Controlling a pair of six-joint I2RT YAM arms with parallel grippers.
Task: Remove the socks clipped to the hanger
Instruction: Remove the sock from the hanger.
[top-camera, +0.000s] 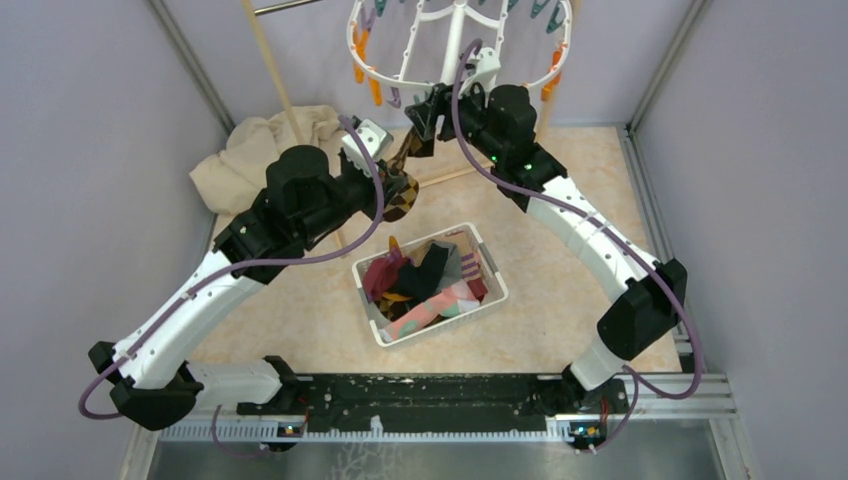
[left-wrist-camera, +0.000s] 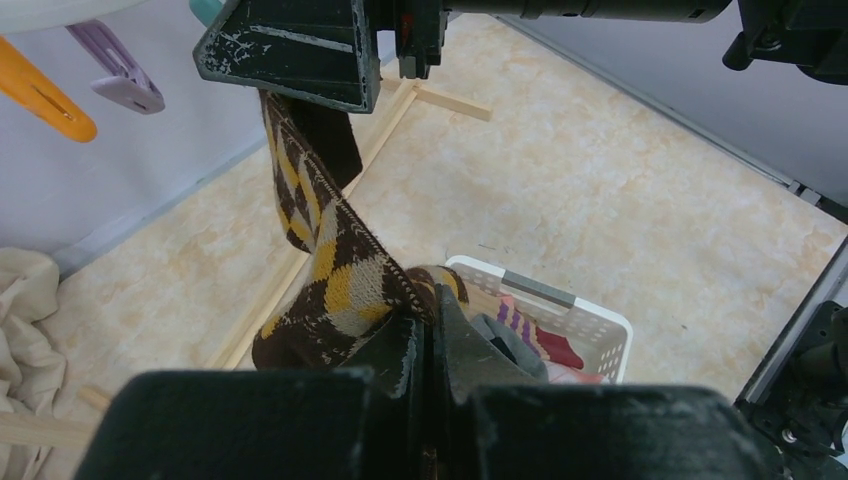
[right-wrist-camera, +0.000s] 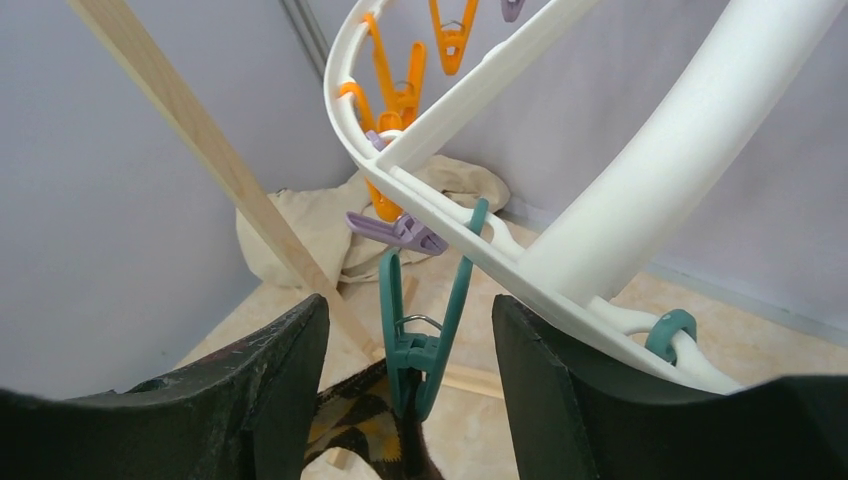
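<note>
1. A beige marbled tabletop (top-camera: 560, 200) walled in grey; a white basket (top-camera: 470, 235) of loose socks (top-camera: 425, 280) sits below and nearer my base than both sets of jaws, and a cream cloth (top-camera: 250, 155) is heaped beyond the left arm.
2. The left gripper (left-wrist-camera: 425, 340) is clamped tight on the lower end of a brown-and-yellow argyle sock (left-wrist-camera: 340, 270), which runs taut up and away from its jaws towards the right arm.
3. The right gripper (right-wrist-camera: 410, 345) stands wide, one finger on each side of a teal peg (right-wrist-camera: 420, 340) dangling from the white hanger (right-wrist-camera: 640, 190) just above. Neither finger appears to touch the peg.
4. The sock's top disappears into the peg's lower tip, between and below the right jaws, so it looks clipped.
5. Judged step: release this last hold. The right jaws should close on the peg's splayed upper arms, above the spring, not on the fabric.
6. The left grip should keep only light tension, since a hard pull may swing the hanger or tear the knit.
</note>
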